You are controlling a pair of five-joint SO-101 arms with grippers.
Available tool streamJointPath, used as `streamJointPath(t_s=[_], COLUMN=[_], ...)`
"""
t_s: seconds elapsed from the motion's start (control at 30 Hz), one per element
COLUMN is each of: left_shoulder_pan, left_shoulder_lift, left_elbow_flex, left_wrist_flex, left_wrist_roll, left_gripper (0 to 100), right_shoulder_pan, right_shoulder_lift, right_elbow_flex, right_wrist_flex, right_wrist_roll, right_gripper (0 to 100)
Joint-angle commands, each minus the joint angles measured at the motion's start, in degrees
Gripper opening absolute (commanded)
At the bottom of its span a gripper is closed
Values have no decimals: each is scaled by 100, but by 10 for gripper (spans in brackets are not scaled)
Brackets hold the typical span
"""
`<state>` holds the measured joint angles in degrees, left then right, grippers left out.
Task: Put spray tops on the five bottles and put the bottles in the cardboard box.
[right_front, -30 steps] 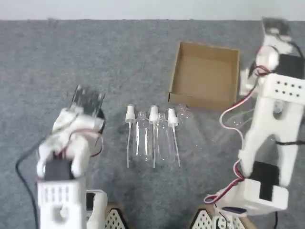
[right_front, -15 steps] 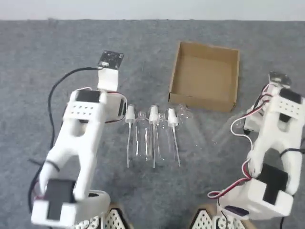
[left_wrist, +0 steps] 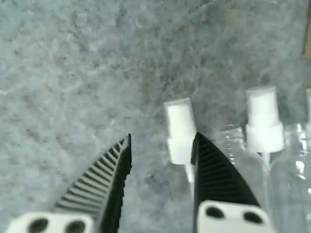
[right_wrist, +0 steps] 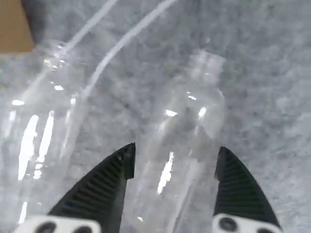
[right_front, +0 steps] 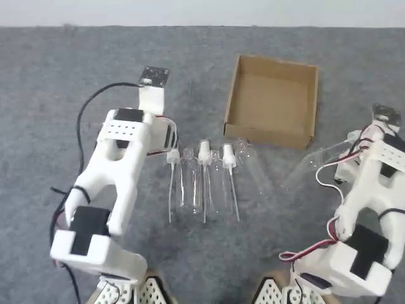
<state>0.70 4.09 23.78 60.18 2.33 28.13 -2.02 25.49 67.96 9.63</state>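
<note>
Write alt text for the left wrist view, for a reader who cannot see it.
The left hand hangs open over grey carpet, with a white spray top close against one side of it. A second spray top and clear bottles lie just past it.

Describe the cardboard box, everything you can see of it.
The cardboard box is a brown, shallow, open-topped tray with four low walls and a bare floor, no bottle inside. It sits flat on the far side of the grey carpet, slightly skewed. A clear bottle lies by its near-left corner; contact unclear.
</note>
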Motion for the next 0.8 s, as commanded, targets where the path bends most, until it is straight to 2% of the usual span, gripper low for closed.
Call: streamJointPath(t_s=[0.0,0.23,0.37,0.47,0.57,0.77], left_shoulder_pan=[246,114,158,167,132,176], left_shoulder_lift=[53,923,1090,1090,1090,1081], left_elbow_flex=[-330,-338,-347,-365,-470,-567], left_wrist_flex=[-343,-791,-809,-818,-774,-316], left_wrist_roll=[281,492,431,431,255,-176], left_gripper=[188,186,127,65,19,12], right_shoulder_pan=[215,207,207,224,347,848], right_shoulder_lift=[-127,435,681,822,848,804], right_elbow_flex=[-70,-9,9,9,0,-132], right_wrist_flex=[-251,-462,-655,-690,-690,-945], right_wrist_roll=[88,141,158,624,1240,2268], right_gripper=[217,217,213,212,165,66])
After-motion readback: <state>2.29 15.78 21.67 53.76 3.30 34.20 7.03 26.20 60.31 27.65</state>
